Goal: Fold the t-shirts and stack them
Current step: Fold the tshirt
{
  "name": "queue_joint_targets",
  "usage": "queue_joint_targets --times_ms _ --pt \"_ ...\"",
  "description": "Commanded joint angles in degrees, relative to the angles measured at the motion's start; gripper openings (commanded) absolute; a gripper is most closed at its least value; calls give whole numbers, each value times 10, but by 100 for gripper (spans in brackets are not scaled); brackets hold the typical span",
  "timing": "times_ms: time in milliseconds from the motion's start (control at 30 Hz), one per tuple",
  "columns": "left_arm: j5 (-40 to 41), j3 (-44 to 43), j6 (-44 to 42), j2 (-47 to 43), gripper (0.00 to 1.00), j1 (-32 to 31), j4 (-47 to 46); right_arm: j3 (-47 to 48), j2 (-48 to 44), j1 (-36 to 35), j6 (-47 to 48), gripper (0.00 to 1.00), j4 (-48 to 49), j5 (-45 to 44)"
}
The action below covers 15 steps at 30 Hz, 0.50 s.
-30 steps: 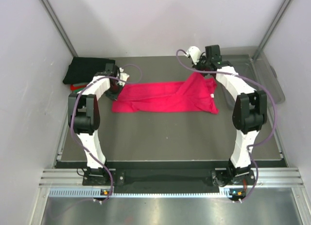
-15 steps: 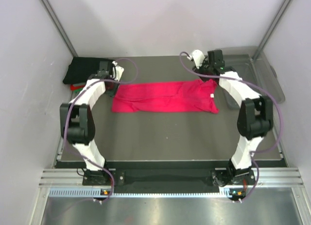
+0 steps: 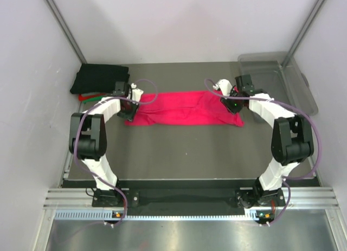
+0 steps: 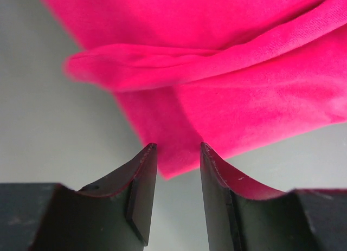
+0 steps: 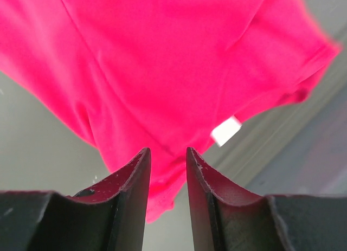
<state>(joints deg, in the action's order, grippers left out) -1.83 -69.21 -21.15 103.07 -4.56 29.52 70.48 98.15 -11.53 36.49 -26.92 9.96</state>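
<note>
A bright pinkish-red t-shirt point(image 3: 184, 107) lies flat on the table as a long folded band. Its white neck label point(image 5: 226, 130) shows near the right end. My left gripper point(image 3: 130, 105) hovers open over the band's left end, where a shirt corner point(image 4: 173, 153) lies beneath the fingertips with nothing pinched between them. My right gripper point(image 3: 230, 99) is open too, low over the right end point(image 5: 162, 99). At the back left a folded black t-shirt point(image 3: 100, 76) rests on folded red and green ones point(image 3: 87, 97).
A clear plastic bin point(image 3: 279, 80) stands at the back right corner. White walls close the table on three sides. Purple cables point(image 3: 146, 88) loop from both wrists above the shirt.
Both grippers have opened and let go of the pinkish-red shirt. Its raised right end has dropped flat. Both wrists have come nearer and lower over its ends.
</note>
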Motion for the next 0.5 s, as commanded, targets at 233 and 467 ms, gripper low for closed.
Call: queue_joint_targets --times_ms 233,467 --pt "-27 -3 -6 50 42 -1 -25 -15 27 27 27 33 -22 -24" --pt "-23 14 -23 54 42 0 -3 -23 45 39 34 34 -30 -46"
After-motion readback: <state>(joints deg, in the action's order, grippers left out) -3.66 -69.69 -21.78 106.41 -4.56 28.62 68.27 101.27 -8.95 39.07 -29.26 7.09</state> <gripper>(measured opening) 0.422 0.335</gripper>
